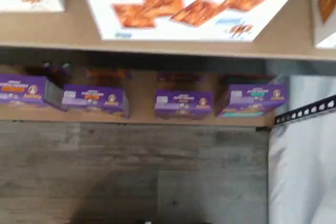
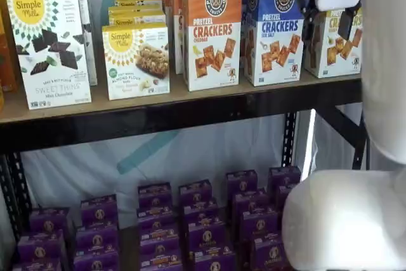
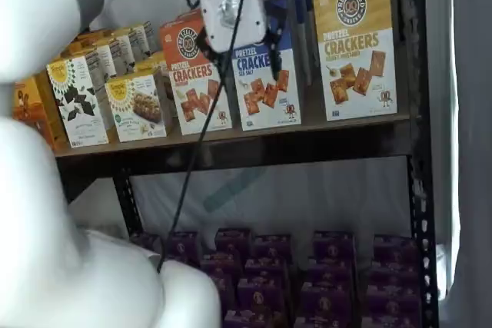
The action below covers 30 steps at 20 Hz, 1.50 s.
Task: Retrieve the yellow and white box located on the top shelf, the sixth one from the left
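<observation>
The yellow and white box stands at the right end of the top shelf, upright and facing front. In a shelf view it is partly hidden behind my gripper. My gripper hangs in front of the blue Pretzel Crackers box, left of the yellow box and apart from it. Its two black fingers show a gap and hold nothing. The wrist view shows the white lower face of a cracker box with blue lettering on the shelf board.
An orange Pretzel Crackers box and white Simple Mills boxes fill the shelf to the left. Small purple boxes fill the lower level. A black perforated upright bounds the shelf on the right. The white arm blocks part of both shelf views.
</observation>
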Each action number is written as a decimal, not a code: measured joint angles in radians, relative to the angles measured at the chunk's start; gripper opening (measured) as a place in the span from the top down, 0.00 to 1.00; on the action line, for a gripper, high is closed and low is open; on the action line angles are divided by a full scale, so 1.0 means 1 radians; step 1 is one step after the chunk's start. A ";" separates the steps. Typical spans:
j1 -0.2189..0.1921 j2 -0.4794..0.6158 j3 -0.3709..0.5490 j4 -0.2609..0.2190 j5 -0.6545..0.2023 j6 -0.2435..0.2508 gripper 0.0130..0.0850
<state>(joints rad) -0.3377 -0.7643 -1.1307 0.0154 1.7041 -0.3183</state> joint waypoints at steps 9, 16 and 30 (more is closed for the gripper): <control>-0.161 0.139 -0.085 0.043 -0.102 -0.153 0.00; -0.219 0.211 -0.145 0.054 -0.120 -0.211 0.00; -0.320 0.305 -0.236 0.117 -0.160 -0.304 0.00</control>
<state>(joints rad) -0.6579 -0.4595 -1.3671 0.1320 1.5446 -0.6225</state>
